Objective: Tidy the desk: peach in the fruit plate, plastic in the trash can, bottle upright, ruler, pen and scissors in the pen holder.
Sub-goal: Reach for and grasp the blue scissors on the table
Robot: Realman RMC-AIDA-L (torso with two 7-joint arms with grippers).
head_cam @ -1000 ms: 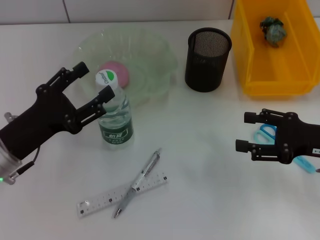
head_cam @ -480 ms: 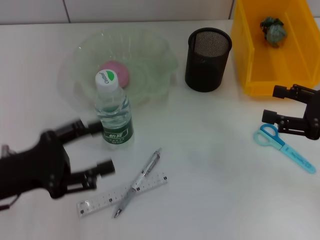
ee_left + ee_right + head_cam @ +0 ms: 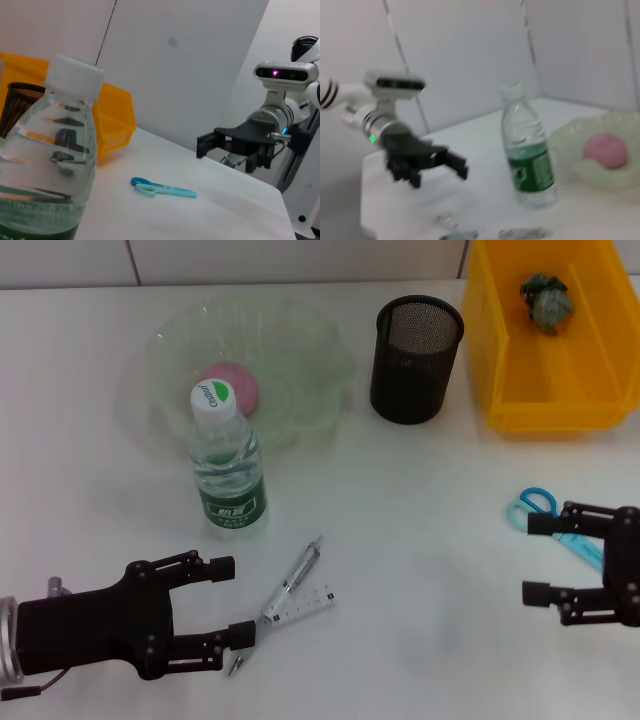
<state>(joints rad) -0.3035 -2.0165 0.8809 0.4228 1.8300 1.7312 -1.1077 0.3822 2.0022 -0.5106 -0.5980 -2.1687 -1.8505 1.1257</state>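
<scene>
The clear water bottle point(image 3: 228, 465) stands upright with a white cap, in front of the glass fruit plate point(image 3: 330, 350) that holds the pink peach point(image 3: 228, 385). The pen point(image 3: 297, 578) lies across the clear ruler point(image 3: 308, 601). My left gripper point(image 3: 235, 598) is open, low over the ruler's left part, which it hides. The blue scissors point(image 3: 533, 504) lie at the right. My right gripper point(image 3: 532, 558) is open just in front of them and covers their blades. The crumpled plastic point(image 3: 547, 300) lies in the yellow bin point(image 3: 520, 410). The black mesh pen holder point(image 3: 415, 360) stands empty.
The left wrist view shows the bottle point(image 3: 50, 165) close up, the scissors point(image 3: 162, 187) and the right gripper point(image 3: 225, 145) beyond. The right wrist view shows the bottle point(image 3: 527, 155), the peach point(image 3: 605, 150) and the left gripper point(image 3: 437, 167).
My left gripper has moved from beside the bottle down to the ruler at the table's front. My right gripper has swung back toward the front, ending just in front of the scissors.
</scene>
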